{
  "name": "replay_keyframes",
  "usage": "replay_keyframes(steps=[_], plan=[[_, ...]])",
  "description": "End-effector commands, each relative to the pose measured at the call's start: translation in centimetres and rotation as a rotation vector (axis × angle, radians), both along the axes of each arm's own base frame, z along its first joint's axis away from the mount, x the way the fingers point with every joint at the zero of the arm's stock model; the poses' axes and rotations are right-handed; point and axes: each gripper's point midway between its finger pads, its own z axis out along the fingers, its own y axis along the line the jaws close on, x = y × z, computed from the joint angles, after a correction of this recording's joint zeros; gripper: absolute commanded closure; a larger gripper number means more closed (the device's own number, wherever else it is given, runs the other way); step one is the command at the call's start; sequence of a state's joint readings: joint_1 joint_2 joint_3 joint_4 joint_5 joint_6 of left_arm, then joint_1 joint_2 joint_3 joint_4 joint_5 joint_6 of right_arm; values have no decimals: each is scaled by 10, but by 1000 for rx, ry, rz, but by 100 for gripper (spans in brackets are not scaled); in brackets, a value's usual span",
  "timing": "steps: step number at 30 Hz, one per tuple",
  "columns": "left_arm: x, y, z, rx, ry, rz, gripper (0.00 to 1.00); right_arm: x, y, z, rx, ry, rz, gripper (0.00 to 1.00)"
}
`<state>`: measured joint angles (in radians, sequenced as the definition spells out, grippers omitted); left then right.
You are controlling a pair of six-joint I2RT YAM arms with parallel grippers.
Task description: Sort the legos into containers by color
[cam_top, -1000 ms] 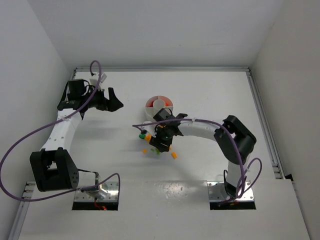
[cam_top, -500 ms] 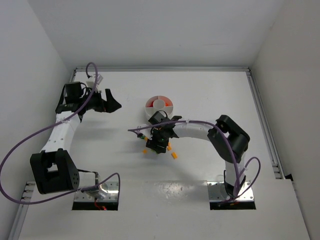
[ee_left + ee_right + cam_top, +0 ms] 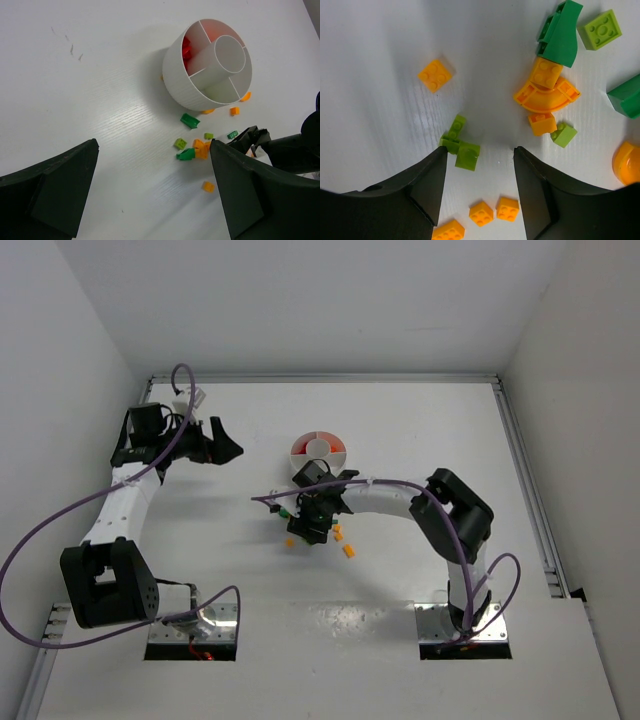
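Sorting is partly done: the round white dish (image 3: 175,75) holds red bricks (image 3: 186,47) in 1 wedge, a neighbouring wedge shows an orange-red tint whose contents I cannot make out, and the central cup looks bare. No green is visible inside. Left to do - a scatter of green and orange pieces on the table (image 3: 100,75) just below the dish. The right gripper (image 3: 479,185) hangs over that scatter, jaws partly apart and gripping nothing; a light-green brick (image 3: 461,150) lies at 1 fingertip and 2 small orange bricks (image 3: 481,212) sit between the fingers. Crowding is the snag - an orange brick touches both an orange arch (image 3: 547,95) and a dark green brick (image 3: 562,37). The left gripper (image 3: 155,190) is spread wide and empty, well apart.
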<state>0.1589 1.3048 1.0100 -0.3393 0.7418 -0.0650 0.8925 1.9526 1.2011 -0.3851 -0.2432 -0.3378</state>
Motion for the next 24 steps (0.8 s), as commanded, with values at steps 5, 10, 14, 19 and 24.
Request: replay_keyframes(steps=[5, 10, 14, 19, 24], plan=[[2, 0, 14, -11, -62, -13, 0, -5, 4, 41, 83, -49, 39, 42], [1, -1, 16, -13, -79, -20, 0, -6, -3, 64, 126, -69, 21, 42], [-1, -1, 12, -15, -70, -20, 0, -13, -9, 62, 112, -52, 37, 42], [1, 0, 13, -21, -68, -5, 0, -20, -19, 37, 44, -37, 64, 42], [3, 6, 12, -35, -41, 47, 0, -14, -24, 16, -20, -39, 46, 40]])
